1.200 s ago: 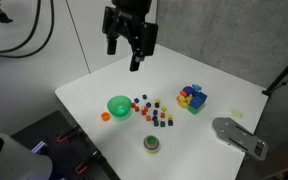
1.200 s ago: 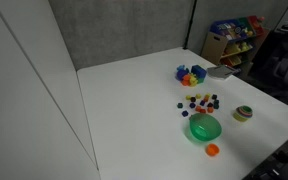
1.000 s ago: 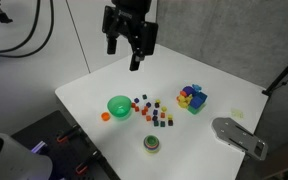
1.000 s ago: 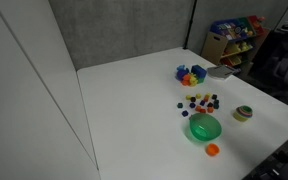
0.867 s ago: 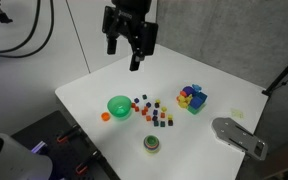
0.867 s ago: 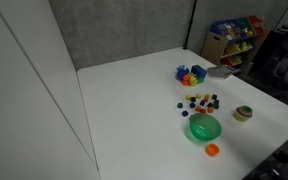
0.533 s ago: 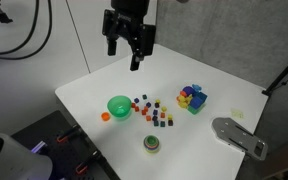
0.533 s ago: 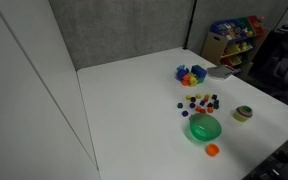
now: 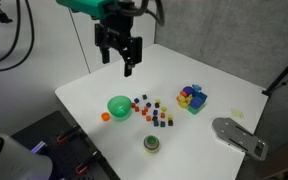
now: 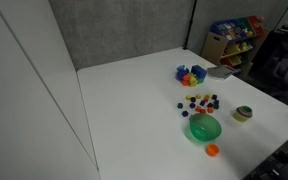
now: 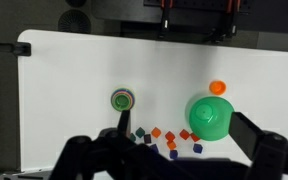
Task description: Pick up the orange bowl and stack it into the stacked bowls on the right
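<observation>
The tiny orange bowl [image 9: 105,116] sits on the white table beside the big green bowl [image 9: 118,106]; it also shows in the other exterior view [image 10: 212,150] and in the wrist view [image 11: 217,87]. The stacked bowls [image 9: 152,144] stand near the table's front edge, and show in the other exterior view [image 10: 244,113] and the wrist view [image 11: 122,99]. My gripper [image 9: 118,57] hangs open and empty high above the table, behind the green bowl. In the wrist view its jaws [image 11: 180,118] are spread wide. The gripper is out of view in one exterior view.
Several small coloured cubes [image 9: 150,110] lie scattered between the green bowl and a yellow-blue-purple-green cluster [image 9: 192,97]. A grey flat object [image 9: 239,136] sticks out at the table's corner. Shelves with toys [image 10: 234,38] stand beyond the table.
The gripper has swung to the left and turned, and a teal arm segment has come into view at the top. The objects on the table have not moved.
</observation>
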Controlling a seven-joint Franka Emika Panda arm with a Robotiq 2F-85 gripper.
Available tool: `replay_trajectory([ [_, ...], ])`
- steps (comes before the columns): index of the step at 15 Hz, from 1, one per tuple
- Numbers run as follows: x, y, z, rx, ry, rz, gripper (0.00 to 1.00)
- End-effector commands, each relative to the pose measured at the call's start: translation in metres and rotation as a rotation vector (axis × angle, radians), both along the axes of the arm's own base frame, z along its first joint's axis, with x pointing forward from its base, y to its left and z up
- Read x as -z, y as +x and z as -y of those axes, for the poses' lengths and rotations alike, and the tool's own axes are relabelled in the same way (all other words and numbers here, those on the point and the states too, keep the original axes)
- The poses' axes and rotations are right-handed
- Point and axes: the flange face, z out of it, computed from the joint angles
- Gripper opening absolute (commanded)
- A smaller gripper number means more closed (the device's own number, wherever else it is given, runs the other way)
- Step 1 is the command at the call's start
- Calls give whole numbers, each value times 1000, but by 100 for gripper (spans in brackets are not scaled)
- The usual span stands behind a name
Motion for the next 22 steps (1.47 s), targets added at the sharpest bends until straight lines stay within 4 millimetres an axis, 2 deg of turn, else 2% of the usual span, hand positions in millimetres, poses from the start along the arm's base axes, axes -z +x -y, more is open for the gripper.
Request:
replay_trajectory([
  [1, 29, -23, -12, -51, 19, 33, 100],
  [4, 65, -31, -20, -64, 26, 31, 100],
  [8, 114, -31, -35, -56, 38, 46, 100],
  [15, 188, -37, -81, -64, -13, 105, 100],
  [17, 204, -25, -92, -58, -29, 102, 100],
  [21, 230, -21, -106, -42, -57, 95, 100],
  [22, 230, -22, -107, -36, -48, 81, 100],
])
